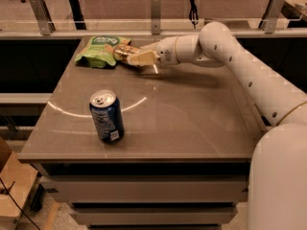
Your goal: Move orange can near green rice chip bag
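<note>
Table (192,109): a wide grey-brown top with a pale curved arc across it, filling the middle of the camera view.
Robot arm (240,66): a thick white arm that comes in from the near right and reaches across to the far left part of the table.
Green rice chip bag (95,51): a flat, crinkled light green bag lying at the far left corner of the table, its dark round logo facing up.
Blue can (106,116): a dark blue drink can standing upright at the near left, well apart from the bag and the arm.
Gripper (130,55): at the end of the arm, low over the far left of the table, just right of the bag. Its pale fingers (143,58) are opening around the orange can.
Orange can (121,51): a small coppery can tilted on its side in the opening claw, its end meeting the right edge of the bag. Whether it rests on the table cannot be told.
</note>
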Motion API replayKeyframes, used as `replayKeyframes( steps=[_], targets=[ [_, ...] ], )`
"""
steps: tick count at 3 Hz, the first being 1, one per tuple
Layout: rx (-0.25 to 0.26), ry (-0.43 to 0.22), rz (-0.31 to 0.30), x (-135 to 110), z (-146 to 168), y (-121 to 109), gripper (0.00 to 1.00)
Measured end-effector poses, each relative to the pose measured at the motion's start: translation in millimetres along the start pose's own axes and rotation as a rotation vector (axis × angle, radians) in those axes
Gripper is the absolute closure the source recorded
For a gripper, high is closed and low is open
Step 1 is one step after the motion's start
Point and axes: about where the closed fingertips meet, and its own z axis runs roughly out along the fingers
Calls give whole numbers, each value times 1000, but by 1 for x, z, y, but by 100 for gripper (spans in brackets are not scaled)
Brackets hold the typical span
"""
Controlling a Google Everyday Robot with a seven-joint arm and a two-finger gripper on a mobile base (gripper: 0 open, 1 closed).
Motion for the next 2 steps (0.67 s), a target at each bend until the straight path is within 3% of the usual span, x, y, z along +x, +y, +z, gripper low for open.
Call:
replayKeyframes(
  steps=[1,2],
  targets=[
    [-5,-13,16,4,2,9,0],
    [-5,-13,16,4,2,9,0]
  ],
)
